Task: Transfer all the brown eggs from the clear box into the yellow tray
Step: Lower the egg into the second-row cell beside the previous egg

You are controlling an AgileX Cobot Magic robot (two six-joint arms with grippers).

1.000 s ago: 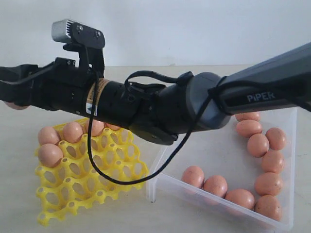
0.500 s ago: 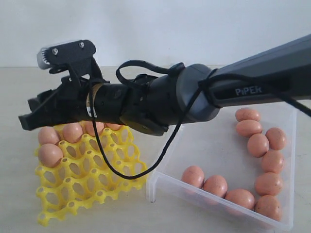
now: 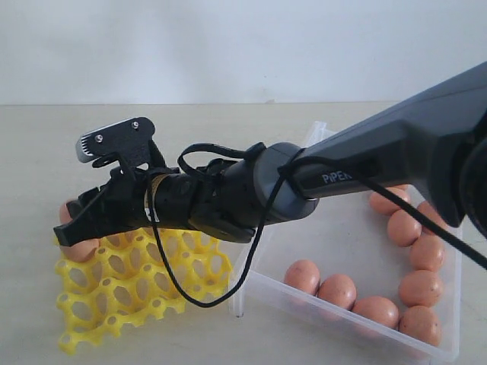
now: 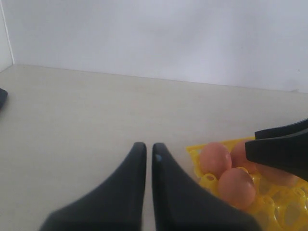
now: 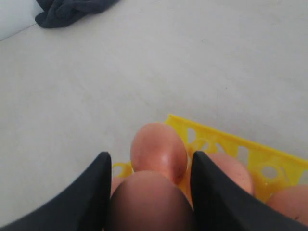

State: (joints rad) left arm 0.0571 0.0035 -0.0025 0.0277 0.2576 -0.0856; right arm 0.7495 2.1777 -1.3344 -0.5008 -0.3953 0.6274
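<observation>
Beige table (image 3: 46, 152): yellow tray (image 3: 125, 277), clear box (image 3: 335, 243), perhaps dark cloth (image 5: 72, 9) on it

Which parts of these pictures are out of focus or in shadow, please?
Right wrist view: the gripped egg is dark and blurred, the egg beyond sharper, with a soft sheen. Left wrist view: the left claw and yellow tray look soft. Exterior view: even, diffuse light.

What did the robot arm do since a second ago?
The right claw, still gripping a brown egg, pulled back a little from the far left and came down to the yellow tray. Nothing was let go. The other eggs in the clear box and in the tray stayed put.
</observation>
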